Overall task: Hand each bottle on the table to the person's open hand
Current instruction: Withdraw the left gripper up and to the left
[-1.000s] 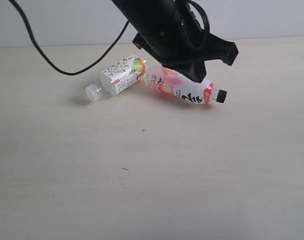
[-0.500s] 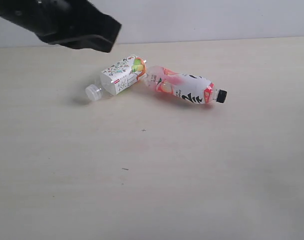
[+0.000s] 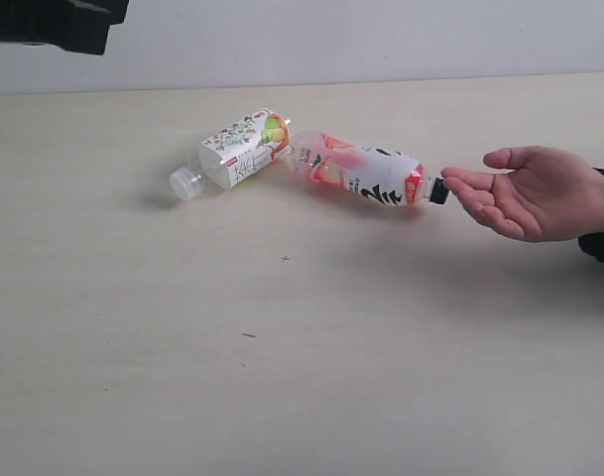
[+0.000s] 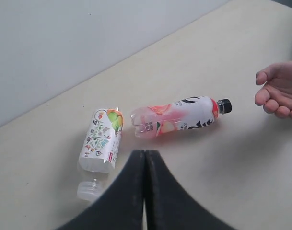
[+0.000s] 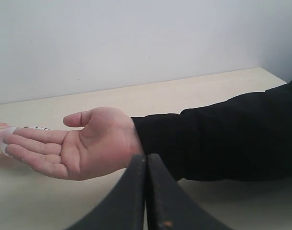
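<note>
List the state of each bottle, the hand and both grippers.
Clear plastic bottle with pink-peach label: lying on its side on the table, black cap on, ungripped.
Clear plastic bottle with white patterned label: lying on its side, cap on, ungripped.
Bare light-skinned hand: open, palm up, empty.
Left black gripper: shut, holding nothing.
Right black gripper: shut, holding nothing.

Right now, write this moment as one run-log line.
bottles: pink bottle and white bottle lying on table | hand: open, palm up, beside pink bottle | left gripper: shut, empty | right gripper: shut, empty
</note>
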Robot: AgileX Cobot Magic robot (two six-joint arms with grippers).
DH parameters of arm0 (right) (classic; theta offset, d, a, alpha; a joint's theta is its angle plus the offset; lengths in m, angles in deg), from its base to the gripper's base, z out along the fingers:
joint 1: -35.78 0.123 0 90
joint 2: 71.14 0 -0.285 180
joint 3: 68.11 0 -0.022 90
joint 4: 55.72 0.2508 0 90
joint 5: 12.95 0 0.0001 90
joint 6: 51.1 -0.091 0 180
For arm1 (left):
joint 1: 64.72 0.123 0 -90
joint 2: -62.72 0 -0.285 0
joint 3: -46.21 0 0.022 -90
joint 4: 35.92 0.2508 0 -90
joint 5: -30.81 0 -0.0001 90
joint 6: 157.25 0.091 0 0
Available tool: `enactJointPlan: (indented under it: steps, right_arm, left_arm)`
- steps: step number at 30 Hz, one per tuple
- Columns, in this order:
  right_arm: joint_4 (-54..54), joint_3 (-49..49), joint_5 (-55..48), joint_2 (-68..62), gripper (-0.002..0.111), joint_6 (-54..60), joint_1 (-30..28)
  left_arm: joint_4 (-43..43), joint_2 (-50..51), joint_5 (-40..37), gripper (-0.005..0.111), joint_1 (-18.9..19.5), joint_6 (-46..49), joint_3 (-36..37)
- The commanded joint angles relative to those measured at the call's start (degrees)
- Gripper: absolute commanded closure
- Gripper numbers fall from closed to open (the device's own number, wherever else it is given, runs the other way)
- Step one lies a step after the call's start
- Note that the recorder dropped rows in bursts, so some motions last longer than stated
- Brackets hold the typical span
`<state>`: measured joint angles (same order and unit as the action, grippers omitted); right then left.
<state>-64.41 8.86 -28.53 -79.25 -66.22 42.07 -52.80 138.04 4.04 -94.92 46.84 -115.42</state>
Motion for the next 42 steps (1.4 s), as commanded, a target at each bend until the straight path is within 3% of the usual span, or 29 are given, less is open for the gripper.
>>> enactJointPlan:
  steps: [1,8,42]
  right_arm:
    - [-0.23,0.25,0.48,0.32,0.108,-0.03,-0.27]
    - [-0.23,0.25,0.48,0.32,0.108,-0.03,-0.27]
    - [-0.23,0.25,0.48,0.32,0.108,-0.03,-0.27]
  left_arm:
    - [0.48,-0.07,-0.01,0.107,0.28,1.76,0.19]
    - [0.78,-0.07,-0.52,0.107,0.28,9.25,0.19]
    - [-0.50,-0.07,4.22,0.107,0.28,9.26,0.19]
